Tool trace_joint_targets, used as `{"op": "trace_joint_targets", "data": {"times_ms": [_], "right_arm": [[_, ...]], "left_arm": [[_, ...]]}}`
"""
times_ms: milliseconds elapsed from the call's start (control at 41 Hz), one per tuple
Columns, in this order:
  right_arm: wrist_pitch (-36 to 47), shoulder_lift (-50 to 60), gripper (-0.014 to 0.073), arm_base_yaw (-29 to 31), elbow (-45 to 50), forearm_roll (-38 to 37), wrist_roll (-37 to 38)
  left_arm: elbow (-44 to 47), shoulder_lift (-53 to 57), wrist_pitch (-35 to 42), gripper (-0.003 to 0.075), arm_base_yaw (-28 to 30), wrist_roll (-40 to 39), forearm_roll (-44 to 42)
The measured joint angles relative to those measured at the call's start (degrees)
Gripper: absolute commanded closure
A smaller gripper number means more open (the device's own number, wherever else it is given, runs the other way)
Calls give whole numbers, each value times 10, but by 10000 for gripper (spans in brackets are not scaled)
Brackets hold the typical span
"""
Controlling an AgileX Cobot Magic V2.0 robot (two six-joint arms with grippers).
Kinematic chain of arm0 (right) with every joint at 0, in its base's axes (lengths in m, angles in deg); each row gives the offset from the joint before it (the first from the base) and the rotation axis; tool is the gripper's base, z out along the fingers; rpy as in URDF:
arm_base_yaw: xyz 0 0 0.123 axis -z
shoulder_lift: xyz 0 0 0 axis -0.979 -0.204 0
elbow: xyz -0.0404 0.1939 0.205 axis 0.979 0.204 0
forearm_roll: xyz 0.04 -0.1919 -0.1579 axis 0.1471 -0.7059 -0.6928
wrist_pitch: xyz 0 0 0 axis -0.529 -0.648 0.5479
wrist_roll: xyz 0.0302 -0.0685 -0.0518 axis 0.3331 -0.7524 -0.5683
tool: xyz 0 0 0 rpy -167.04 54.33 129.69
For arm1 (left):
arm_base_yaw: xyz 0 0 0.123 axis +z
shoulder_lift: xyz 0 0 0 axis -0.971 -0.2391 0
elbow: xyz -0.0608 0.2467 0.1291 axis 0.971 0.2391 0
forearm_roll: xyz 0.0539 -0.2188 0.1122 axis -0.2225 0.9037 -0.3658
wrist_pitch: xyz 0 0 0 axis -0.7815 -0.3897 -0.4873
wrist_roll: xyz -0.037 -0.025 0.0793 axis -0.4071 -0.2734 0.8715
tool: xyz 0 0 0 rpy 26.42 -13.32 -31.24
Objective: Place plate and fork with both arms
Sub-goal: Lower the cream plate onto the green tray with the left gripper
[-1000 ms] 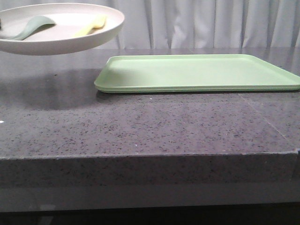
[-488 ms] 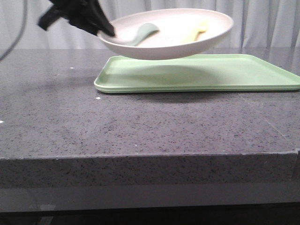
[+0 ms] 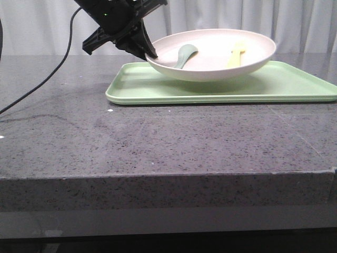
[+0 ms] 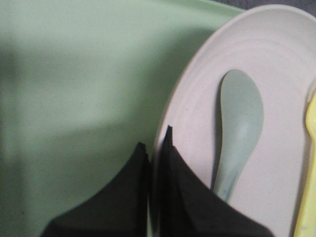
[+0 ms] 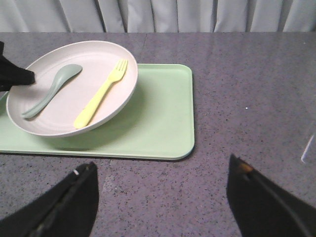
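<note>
The cream plate (image 3: 216, 58) is over the light-green tray (image 3: 295, 87), low and slightly tilted; I cannot tell if it touches. My left gripper (image 3: 150, 54) is shut on the plate's left rim. In the left wrist view the left gripper (image 4: 155, 140) pinches the rim, one finger inside the plate (image 4: 276, 74) and one outside. The pale-yellow fork (image 3: 237, 54) lies inside the plate, also seen in the right wrist view (image 5: 101, 94). My right gripper (image 5: 160, 170) is open and empty above bare tabletop, on the near side of the tray (image 5: 158, 123) and apart from the plate (image 5: 74, 86).
A grey-green spoon (image 3: 184, 54) lies in the plate beside the fork. The left arm's black cable (image 3: 37, 87) trails over the table's left side. The grey speckled table's front edge (image 3: 168, 176) runs across the front view. White curtains hang behind.
The left gripper has carried the plate, with fork and spoon in it, from the far left to the right and down over the tray. The arm has come into view.
</note>
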Motion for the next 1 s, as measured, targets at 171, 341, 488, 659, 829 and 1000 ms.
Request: {"op": "trace_joint_targets", "data": {"times_ms": [171,341,488,659,829,1000], "right_arm": [[0,0,28,-5,0,0,0],[0,0,28,-5,0,0,0],[0,0,28,-5,0,0,0],[0,0,28,-5,0,0,0],[0,0,28,-5,0,0,0],[0,0,28,-5,0,0,0]], "left_arm": [[-1,-11,-1,738,-2,-3,0],[-1,-30,-2,738,-15,-5,0],[-1,-30,7,736,-20,-7,0],[-1,-30,10,736,-21,-12,0],[-1,-30,22,736,-21,-27,-4],[-1,-30,33,736,-22,-42,-14]]}}
